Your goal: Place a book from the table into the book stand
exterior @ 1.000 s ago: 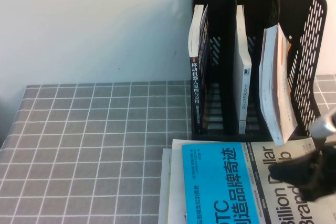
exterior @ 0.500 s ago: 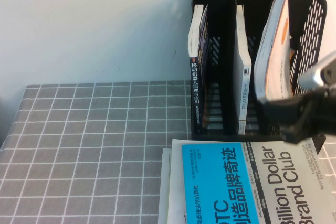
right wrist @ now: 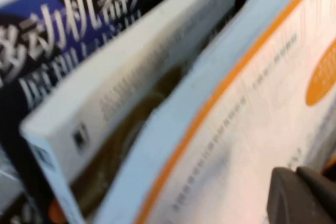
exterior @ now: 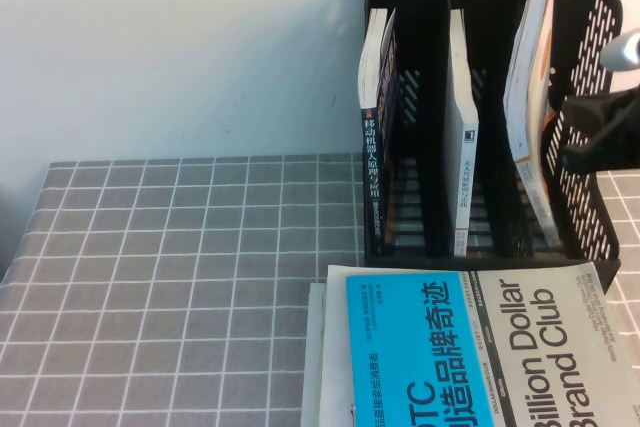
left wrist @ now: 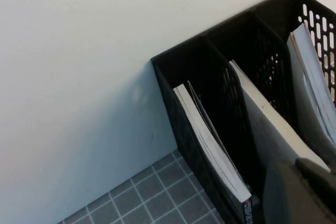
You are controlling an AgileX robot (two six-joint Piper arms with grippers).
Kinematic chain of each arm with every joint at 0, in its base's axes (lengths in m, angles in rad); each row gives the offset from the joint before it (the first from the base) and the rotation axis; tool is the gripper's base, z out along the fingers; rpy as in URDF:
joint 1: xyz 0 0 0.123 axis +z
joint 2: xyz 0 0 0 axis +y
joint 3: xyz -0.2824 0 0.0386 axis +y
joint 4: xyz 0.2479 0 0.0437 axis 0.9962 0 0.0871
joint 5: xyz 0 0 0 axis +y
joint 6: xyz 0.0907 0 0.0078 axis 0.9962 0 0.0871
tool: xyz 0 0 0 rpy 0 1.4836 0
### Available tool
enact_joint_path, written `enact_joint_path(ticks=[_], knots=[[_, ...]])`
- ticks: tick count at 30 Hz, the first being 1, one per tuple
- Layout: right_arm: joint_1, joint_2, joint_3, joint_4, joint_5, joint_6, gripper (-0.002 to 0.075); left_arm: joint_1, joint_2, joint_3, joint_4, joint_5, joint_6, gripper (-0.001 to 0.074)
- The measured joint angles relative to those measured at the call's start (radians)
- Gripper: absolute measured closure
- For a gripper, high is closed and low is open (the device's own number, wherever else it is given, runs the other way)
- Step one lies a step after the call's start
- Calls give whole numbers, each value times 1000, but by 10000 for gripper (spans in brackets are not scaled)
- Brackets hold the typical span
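While the right claw [exterior: 590, 137] hangs at the right side of the black book stand [exterior: 425, 97], just beside the white and orange book [exterior: 530, 97], I cannot tell if it grips or is let go. That book stands tilted in the stand's right slot. Two more books stand in the other slots. The left claw [left wrist: 302, 192] shows only as a dark blur near the stand, its grip hidden. A blue book [exterior: 410, 357] lies on the gray checked worktop [exterior: 180, 277], cut off at the near edge.
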Motion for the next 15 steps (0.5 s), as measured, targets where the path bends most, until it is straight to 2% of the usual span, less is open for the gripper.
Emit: enact_joint_path(ticks=[5,7,11,15], knots=[[0,-7,-2,-9,118,117,729,0,0,0,19,7,0,737],[0,-11,9,-73,129,227,729,0,0,0,24,20,0,737],[0,-11,69,-307,135,444,729,0,0,0,35,60,-2,737],[0,-7,109,-391,217,522,729,0,0,0,52,70,-2,737]])
